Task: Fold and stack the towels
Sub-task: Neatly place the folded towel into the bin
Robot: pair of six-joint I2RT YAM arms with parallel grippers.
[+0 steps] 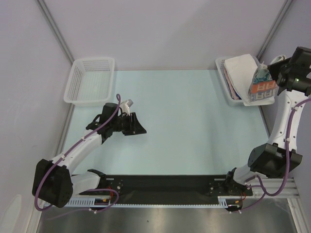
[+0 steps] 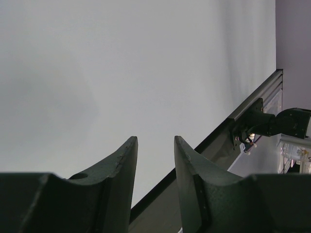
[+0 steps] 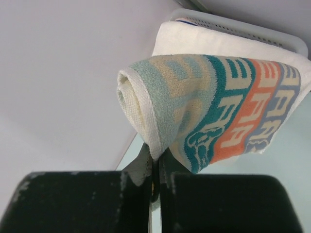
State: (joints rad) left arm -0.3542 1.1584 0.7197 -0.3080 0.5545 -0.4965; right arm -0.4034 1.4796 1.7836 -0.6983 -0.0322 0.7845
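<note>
We see the lettered towel (image 3: 218, 107) bunched up and hanging in the air, pinched at its upper end by the right fingers (image 3: 97, 204), which are clamped tight on it. It hangs at about 2 o'clock over the counter (image 1: 194, 126), above the right basket (image 1: 227, 88), where 1 white towel (image 1: 240, 67) lies on top. The left fingers (image 2: 121, 165) stand parted, holding nothing, near 9 o'clock, just below the left basket (image 1: 90, 80).

Robotics lab test cell.
Plain grey panels (image 1: 160, 29) enclose a pale green table (image 1: 194, 126); a left arm (image 1: 82, 143) and right arm (image 1: 284, 121) stand bolted along an aluminium rail (image 1: 170, 205).
</note>
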